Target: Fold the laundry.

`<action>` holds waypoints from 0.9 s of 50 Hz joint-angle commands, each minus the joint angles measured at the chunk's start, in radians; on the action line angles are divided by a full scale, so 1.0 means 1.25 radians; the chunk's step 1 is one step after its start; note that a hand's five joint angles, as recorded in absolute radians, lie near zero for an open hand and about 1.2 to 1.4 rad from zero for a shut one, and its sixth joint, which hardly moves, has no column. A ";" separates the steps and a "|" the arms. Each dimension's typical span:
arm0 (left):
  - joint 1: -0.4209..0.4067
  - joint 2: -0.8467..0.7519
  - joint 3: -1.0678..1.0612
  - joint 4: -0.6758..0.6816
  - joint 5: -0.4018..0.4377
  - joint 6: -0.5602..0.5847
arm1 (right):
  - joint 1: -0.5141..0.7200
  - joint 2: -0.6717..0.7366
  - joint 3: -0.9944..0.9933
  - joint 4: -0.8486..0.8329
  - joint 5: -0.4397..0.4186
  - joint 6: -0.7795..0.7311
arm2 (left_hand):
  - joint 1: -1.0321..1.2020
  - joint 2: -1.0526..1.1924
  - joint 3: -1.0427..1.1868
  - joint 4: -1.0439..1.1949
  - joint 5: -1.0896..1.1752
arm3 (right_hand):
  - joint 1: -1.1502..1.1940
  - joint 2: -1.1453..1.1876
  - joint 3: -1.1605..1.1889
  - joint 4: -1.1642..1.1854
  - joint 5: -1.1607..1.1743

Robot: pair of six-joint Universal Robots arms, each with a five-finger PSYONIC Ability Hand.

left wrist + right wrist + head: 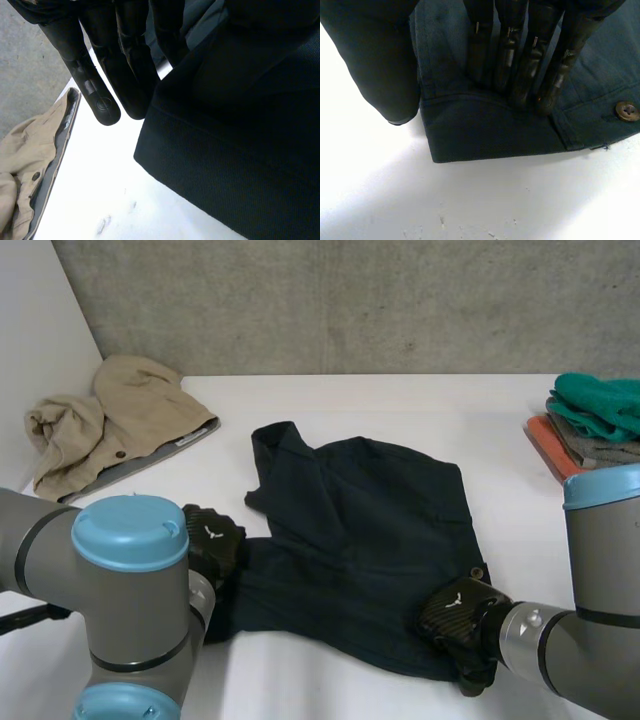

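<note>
A dark navy garment [370, 540] lies spread in the middle of the white table [400, 400]. My left hand [212, 540] is at its left edge. In the left wrist view its fingers [100, 85] are straight, and the garment's hem [240, 165] runs up into the palm, pinched there. My right hand [455, 615] rests on the near right corner. In the right wrist view its straight fingers [520, 65] lie flat on the waistband [485, 130], next to a brown button [626, 111].
A beige garment [110, 420] lies crumpled over a grey flat thing at the back left; it also shows beyond my left hand's fingertips [20, 165]. A stack of folded clothes [595, 415], green on top, sits at the right edge. A concrete wall stands behind.
</note>
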 commanded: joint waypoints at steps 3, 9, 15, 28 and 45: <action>0.009 -0.001 0.014 0.000 0.001 0.004 | 0.017 -0.012 0.035 -0.061 0.014 0.001 | 0.197 0.156 0.160 0.156 0.175 | 0.108 0.047 0.050 0.061 0.050; 0.023 -0.005 0.027 0.001 0.002 0.004 | 0.020 -0.035 0.109 -0.144 0.044 -0.001 | 0.197 0.156 0.160 0.156 0.175 | 0.110 0.050 0.053 0.063 0.052; 0.038 -0.016 0.037 0.000 0.003 -0.005 | 0.016 -0.044 0.174 -0.253 0.051 -0.003 | 0.197 0.156 0.160 0.156 0.175 | 0.441 0.380 0.383 0.393 0.383; 0.018 0.092 0.022 -0.040 0.006 0.001 | 0.006 -0.173 0.048 -0.218 0.082 -0.037 | 0.197 0.156 0.160 0.156 0.175 | 0.570 0.509 0.512 0.522 0.512; -0.003 0.063 0.130 -0.081 0.018 0.013 | 0.004 0.027 -0.333 0.068 0.079 -0.082 | 0.197 0.156 0.160 0.156 0.175 | 0.570 0.509 0.512 0.522 0.512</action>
